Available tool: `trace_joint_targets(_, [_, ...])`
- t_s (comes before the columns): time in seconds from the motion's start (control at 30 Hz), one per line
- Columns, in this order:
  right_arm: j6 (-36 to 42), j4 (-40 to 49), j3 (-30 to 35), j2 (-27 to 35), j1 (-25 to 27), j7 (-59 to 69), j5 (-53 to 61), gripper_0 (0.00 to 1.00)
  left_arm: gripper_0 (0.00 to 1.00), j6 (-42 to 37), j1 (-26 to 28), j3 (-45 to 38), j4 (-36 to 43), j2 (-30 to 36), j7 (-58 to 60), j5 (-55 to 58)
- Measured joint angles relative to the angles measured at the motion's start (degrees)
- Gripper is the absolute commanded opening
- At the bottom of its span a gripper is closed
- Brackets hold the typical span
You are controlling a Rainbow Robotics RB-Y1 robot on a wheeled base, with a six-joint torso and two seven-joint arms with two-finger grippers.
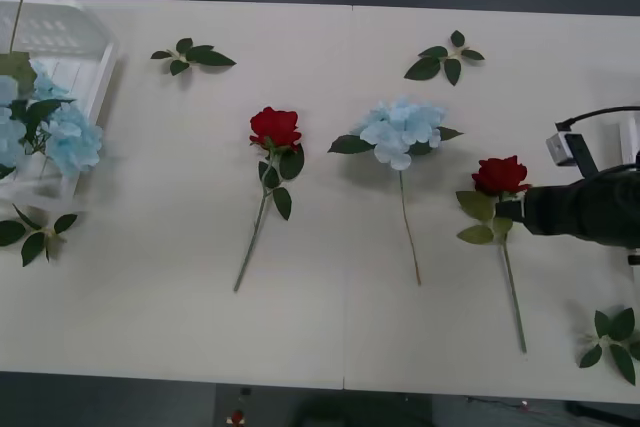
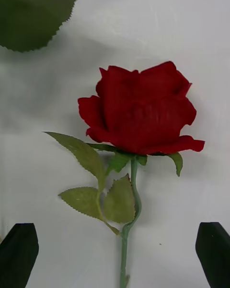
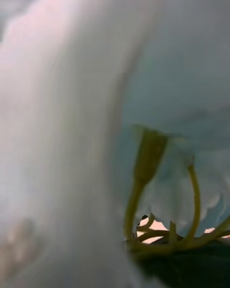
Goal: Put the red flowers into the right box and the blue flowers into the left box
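Pale-blue petals point(image 3: 182, 77) press against the left wrist camera; that gripper's fingers cannot be told. Blue flowers point(image 1: 55, 132) are already laid in the left box point(image 1: 85, 42). The right gripper point(image 1: 515, 210), fingers spread, is set beside that box's farthest rose point(image 1: 500, 175); two roses and one blue flower point(image 1: 402, 130) remain.

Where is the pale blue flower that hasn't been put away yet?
In the front view the loose blue flower lies mid-table, between two red roses, with the right gripper beside the right-hand rose.

Bench point(image 1: 330, 337): off-white, plain. Red flowers: two, deep red blooms point(image 1: 275, 127) point(image 1: 500, 175) on green stems; leaves dark green on the first, paler yellow-green on the second. Blue flowers: pale-blue petal clusters, one on the bench point(image 1: 402, 130), more in the left box point(image 1: 75, 62), which is white with slotted walls. Right gripper point(image 2: 115, 254): black fingers. Loose leaf sprigs point(image 1: 192, 55): dark green.
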State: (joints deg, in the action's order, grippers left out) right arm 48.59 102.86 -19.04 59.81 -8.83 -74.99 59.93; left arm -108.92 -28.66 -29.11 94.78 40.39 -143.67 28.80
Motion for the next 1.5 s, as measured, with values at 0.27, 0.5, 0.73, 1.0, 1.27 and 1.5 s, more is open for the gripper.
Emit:
trace_joint_targets(0.27, [-6.8, -3.9, -5.0, 0.0, -0.6, 0.0, -1.4, 0.97, 0.0, 12.7, 0.0, 4.5, -11.8, 0.1, -1.4, -9.5])
trace_joint_targets(0.5, [-11.2, -8.9, -12.0, -0.4, -5.0, 0.0, -1.7, 0.97, 0.0, 21.9, 0.0, 4.2, -21.3, 4.6, -1.4, -10.2])
trace_joint_targets(0.73, [-11.1, -12.3, -10.7, -5.5, -6.5, 0.0, -3.3, 0.97, 0.0, 25.1, 0.0, 4.2, -22.7, 7.0, 0.2, -13.6])
trace_joint_targets(1.0, [-11.1, -15.2, -10.2, -8.8, -8.1, 0.0, -4.7, 0.97, 0.49, 31.9, 0.0, 5.6, -25.7, 7.0, 10.6, -16.0])
trace_joint_targets(1.27, [-11.2, -20.0, -11.9, -10.1, -12.3, 0.0, -6.0, 0.32, 0.75, 35.3, 0.0, 7.9, -28.1, 7.0, 10.6, -15.9])
trace_joint_targets(1.5, [-11.3, -22.5, -12.8, -10.1, -14.2, 0.0, -6.3, 0.0, 0.89, 35.3, 0.0, 7.9, -28.1, 7.0, 10.6, -12.8])
